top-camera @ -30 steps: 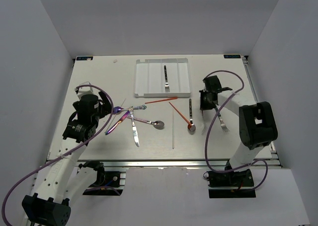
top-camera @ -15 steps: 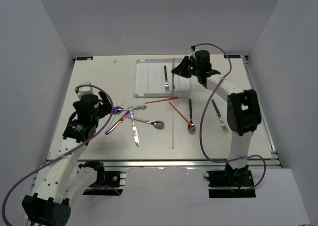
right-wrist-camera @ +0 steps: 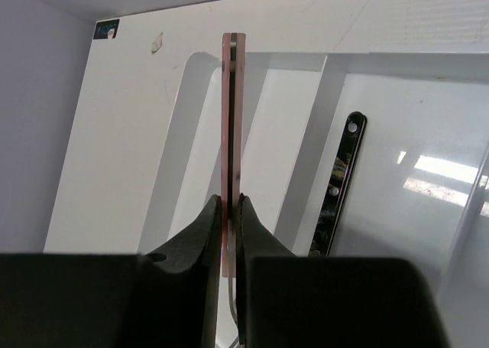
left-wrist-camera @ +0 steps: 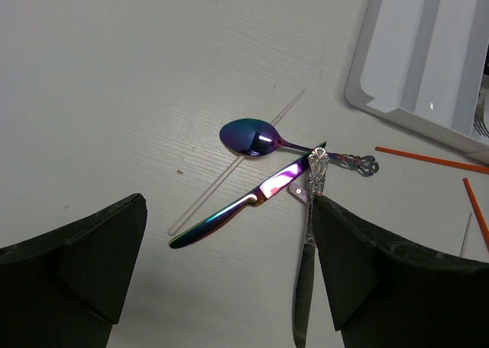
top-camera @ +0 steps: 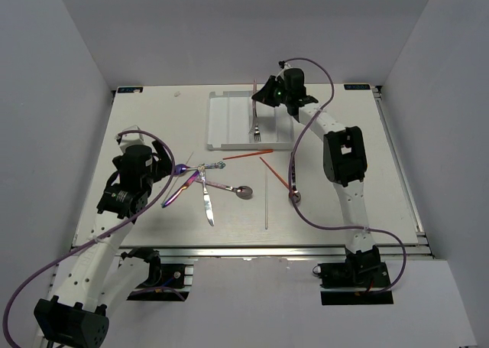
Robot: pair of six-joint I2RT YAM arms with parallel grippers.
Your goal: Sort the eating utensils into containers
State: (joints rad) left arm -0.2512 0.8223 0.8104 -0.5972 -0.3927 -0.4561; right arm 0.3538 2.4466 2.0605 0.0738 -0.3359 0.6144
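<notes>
The white divided tray (top-camera: pixel 229 122) lies at the far middle, with a black-handled fork (top-camera: pixel 256 122) in one compartment. My right gripper (top-camera: pixel 265 95) hangs over the tray's far edge. It is shut on a slim utensil (right-wrist-camera: pixel 232 118) with a pinkish-brown handle, seen edge-on above a compartment (right-wrist-camera: pixel 275 157) beside the fork (right-wrist-camera: pixel 340 187). My left gripper (top-camera: pixel 163 170) is open and empty. It is above the table just left of an iridescent spoon (left-wrist-camera: pixel 248 136), an iridescent knife (left-wrist-camera: pixel 244 203) and a silver knife (top-camera: pixel 207 206).
A silver spoon (top-camera: pixel 238 190), a pale chopstick (top-camera: pixel 266 199), two red-orange chopsticks (top-camera: pixel 248 155) (top-camera: pixel 273 172) and a black-handled spoon (top-camera: pixel 293 181) lie in front of the tray. A clear chopstick (left-wrist-camera: pixel 229 172) lies under the iridescent pieces. Grey walls enclose the table.
My right arm has swung from the table's right side to over the tray's far edge, now with a slim utensil in its jaws. The left arm has not moved.
</notes>
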